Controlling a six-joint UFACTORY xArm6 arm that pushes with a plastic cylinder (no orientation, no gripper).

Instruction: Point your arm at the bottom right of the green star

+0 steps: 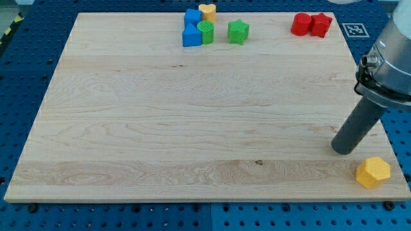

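Near the view's top edge, a little right of centre, the green star sat flat on the wooden board; its points spread evenly, so no long axis could be made out. Just to its left clustered a green cylinder, two blue blocks and a yellow heart-shaped block. Two red blocks lay touching further right. My tip, a bare rod with no claw and nothing held, rested well apart from the star, near a yellow hexagonal block at the view's bottom right.
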